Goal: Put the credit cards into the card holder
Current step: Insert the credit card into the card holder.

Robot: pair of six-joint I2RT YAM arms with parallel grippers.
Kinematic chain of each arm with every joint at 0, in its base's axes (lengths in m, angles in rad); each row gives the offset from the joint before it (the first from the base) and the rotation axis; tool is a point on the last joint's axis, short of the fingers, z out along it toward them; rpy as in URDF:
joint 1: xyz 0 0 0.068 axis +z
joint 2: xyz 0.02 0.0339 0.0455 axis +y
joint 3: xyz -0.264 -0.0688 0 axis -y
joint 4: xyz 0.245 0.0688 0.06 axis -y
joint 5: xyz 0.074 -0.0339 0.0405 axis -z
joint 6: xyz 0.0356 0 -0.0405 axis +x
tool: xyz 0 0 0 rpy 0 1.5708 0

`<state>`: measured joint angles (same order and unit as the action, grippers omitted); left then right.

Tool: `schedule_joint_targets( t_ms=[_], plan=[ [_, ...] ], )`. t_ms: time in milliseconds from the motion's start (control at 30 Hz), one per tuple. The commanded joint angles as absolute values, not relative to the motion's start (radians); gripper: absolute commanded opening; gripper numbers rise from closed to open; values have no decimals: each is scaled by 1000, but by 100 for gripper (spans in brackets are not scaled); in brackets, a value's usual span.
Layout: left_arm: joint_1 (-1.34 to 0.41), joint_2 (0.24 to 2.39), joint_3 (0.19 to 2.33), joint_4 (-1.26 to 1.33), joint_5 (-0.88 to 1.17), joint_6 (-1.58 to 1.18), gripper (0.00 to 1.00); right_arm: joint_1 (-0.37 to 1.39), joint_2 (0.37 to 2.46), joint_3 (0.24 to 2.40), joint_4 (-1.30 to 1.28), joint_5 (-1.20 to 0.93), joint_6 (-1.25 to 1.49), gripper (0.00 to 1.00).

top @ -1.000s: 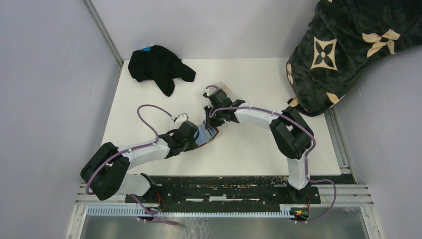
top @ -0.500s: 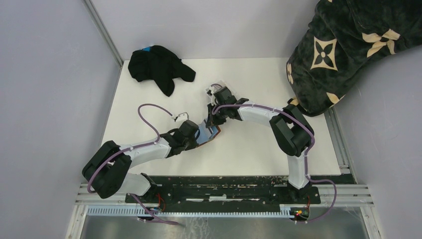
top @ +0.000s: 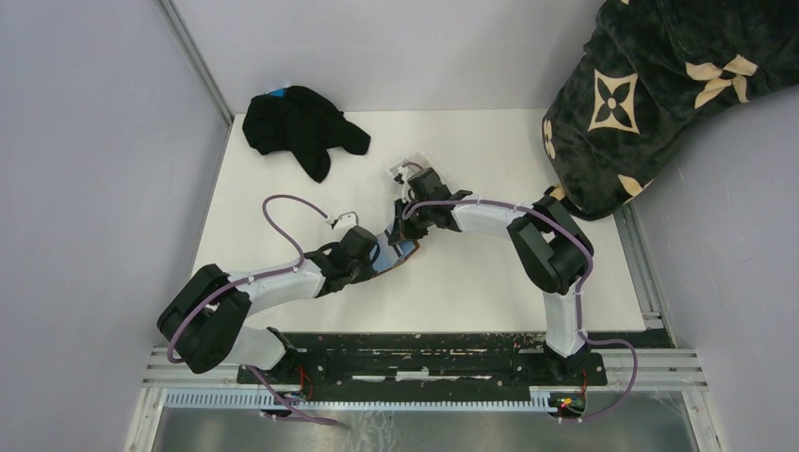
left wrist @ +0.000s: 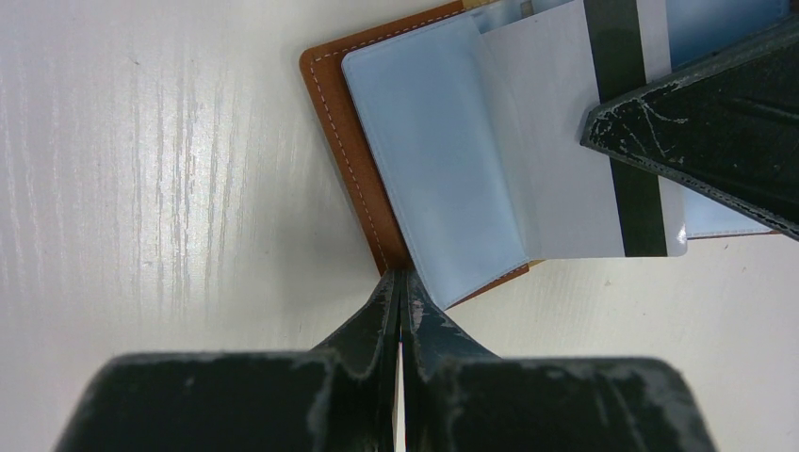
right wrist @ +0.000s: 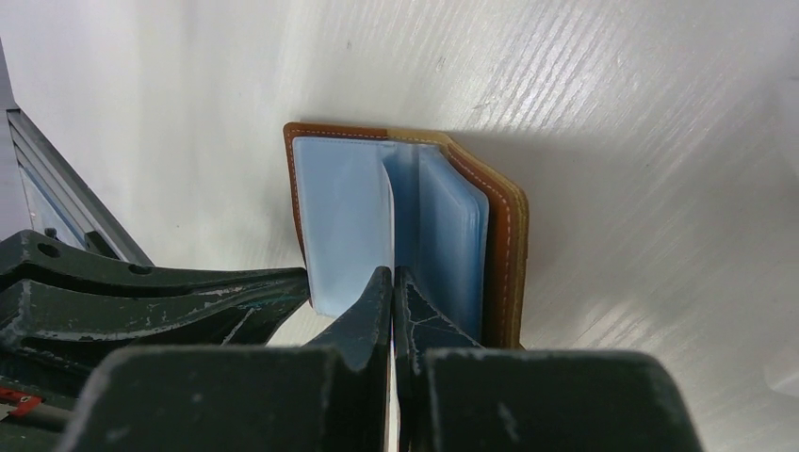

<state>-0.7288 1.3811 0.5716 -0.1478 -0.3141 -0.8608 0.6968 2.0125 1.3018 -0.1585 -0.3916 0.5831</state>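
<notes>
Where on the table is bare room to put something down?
Bare table lies between the black cloth and the left arm, and between the right arm and the near edge. The centre is crowded: both arms work at the card holder.

White tabletop [top: 490,273], faint wood grain. Black cloth [top: 300,122] bunched at the far left corner. Brown card holder [left wrist: 344,160] lies open near the middle, clear sleeves up. Dark patterned blanket [top: 641,94] overlaps the far right corner.
</notes>
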Motion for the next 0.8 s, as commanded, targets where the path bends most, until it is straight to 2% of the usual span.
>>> schedule_joint_targets(
  t_ms=[0, 567, 633, 767],
  plan=[
    [-728, 1425, 541, -231, -342, -811, 5, 691, 2022, 1269, -131, -407, 595, 1],
    [-728, 1446, 540, -223, -339, -811, 3, 684, 2064, 1266, -185, -357, 588, 1],
    [-729, 1450, 541, -220, -336, -811, 3, 688, 2067, 1276, -205, -343, 580, 5],
    [-728, 1458, 547, -220, -336, -810, 3, 703, 2078, 1305, -248, -311, 562, 21]
  ],
)
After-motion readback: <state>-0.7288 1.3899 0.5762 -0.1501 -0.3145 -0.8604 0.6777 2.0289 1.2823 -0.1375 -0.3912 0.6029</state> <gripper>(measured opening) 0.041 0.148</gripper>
